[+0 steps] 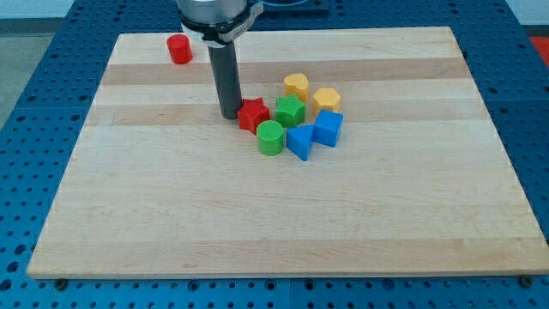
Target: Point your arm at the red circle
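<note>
The red circle, a short red cylinder, stands near the view's top left corner of the wooden board. My dark rod comes down from the top of the view and my tip rests on the board just left of the red star, touching or nearly touching it. The red circle lies up and to the left of my tip, well apart from it.
A cluster sits right of my tip: green star, green cylinder, blue triangle-like block, blue cube-like block, yellow heart-like block, yellow hexagon. Blue perforated table surrounds the board.
</note>
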`<state>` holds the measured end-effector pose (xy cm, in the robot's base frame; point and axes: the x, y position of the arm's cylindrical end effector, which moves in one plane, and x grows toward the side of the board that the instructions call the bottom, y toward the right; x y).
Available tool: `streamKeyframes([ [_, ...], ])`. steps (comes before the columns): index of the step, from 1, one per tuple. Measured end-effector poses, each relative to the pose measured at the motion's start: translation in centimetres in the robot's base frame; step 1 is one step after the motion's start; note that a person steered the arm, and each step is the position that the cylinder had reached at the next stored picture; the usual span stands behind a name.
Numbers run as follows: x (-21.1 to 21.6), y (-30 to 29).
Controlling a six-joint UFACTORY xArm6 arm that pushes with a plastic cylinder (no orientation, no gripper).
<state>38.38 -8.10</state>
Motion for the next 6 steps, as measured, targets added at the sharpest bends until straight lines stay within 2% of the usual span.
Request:
streamKeyframes([
  [1, -1.0, -0.6],
  [3, -2.5, -8.2],
  [5, -8.5, -17.1],
  [6, -11.8, -19.8],
])
